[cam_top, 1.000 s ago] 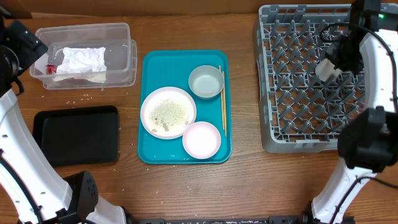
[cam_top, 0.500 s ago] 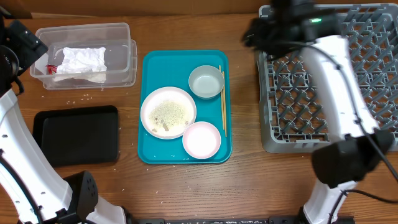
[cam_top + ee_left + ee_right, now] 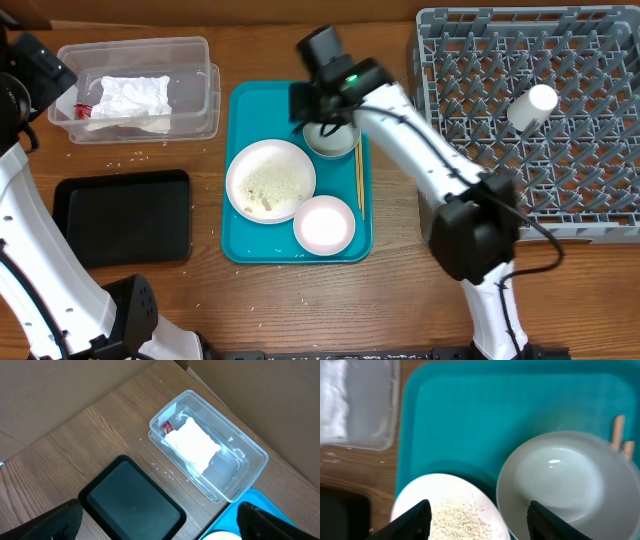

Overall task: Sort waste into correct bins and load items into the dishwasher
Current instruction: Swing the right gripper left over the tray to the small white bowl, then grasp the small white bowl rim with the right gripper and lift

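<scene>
I see a serving tray (image 3: pixel 255 110) mid-table holding a plate (image 3: pixel 270 180), a near bowl (image 3: pixel 324 224), a far bowl (image 3: pixel 335 148) and chopsticks (image 3: pixel 359 185). To the left, a tub (image 3: pixel 135 45) sits behind a flat tray (image 3: pixel 120 215). To the right, a rack (image 3: pixel 590 180) holds a cup (image 3: pixel 532 105).

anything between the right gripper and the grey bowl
Nothing visible. The right gripper is open above the grey bowl, which is empty. The chopsticks lie beside the bowl on one side and the plate sits close on the other; neither covers it.

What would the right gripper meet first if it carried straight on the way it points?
Probably the rim of the grey bowl, likely taller than the plate beside it; the right gripper is open over the bowl, and depth is unclear.
</scene>
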`<state>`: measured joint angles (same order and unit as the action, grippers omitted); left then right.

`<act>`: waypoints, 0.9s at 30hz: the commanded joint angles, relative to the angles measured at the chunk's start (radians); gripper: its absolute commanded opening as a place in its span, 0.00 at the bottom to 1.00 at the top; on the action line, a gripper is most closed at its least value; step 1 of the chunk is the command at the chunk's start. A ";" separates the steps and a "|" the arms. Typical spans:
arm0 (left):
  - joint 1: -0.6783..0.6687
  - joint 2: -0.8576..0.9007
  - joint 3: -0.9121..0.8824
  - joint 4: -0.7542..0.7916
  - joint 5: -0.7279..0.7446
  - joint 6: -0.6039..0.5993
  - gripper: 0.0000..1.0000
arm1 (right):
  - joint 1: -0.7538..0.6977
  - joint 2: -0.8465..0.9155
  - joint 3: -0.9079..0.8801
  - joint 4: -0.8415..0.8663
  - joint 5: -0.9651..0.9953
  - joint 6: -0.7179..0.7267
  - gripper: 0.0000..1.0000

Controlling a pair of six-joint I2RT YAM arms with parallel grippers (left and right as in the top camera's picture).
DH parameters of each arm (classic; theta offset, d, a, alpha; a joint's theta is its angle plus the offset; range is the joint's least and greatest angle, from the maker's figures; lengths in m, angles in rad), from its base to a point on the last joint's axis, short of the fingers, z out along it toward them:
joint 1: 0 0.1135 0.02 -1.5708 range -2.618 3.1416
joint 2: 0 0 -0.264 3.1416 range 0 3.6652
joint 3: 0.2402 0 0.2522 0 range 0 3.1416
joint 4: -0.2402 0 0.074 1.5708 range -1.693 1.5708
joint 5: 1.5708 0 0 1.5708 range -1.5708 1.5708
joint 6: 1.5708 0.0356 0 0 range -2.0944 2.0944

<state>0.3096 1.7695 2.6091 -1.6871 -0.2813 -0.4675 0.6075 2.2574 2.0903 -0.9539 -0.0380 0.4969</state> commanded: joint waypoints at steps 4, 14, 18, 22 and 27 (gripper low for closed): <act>0.006 -0.002 0.004 0.000 -0.014 0.008 1.00 | 0.061 0.076 0.004 0.003 0.184 0.028 0.52; 0.006 -0.002 0.004 0.000 -0.014 0.008 1.00 | 0.057 0.143 0.003 -0.001 0.246 0.028 0.48; 0.006 -0.002 0.004 0.000 -0.014 0.008 1.00 | 0.059 0.144 0.003 0.011 0.238 0.028 0.42; 0.006 -0.002 0.004 0.000 -0.014 0.008 1.00 | 0.059 0.149 0.003 0.010 0.219 0.028 0.39; 0.006 -0.002 0.004 0.000 -0.014 0.008 1.00 | 0.059 0.152 0.004 0.005 0.214 0.028 0.21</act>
<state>0.3096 1.7695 2.6091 -1.6871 -0.2817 -0.4675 0.6674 2.4050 2.0884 -0.9539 0.1810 0.5167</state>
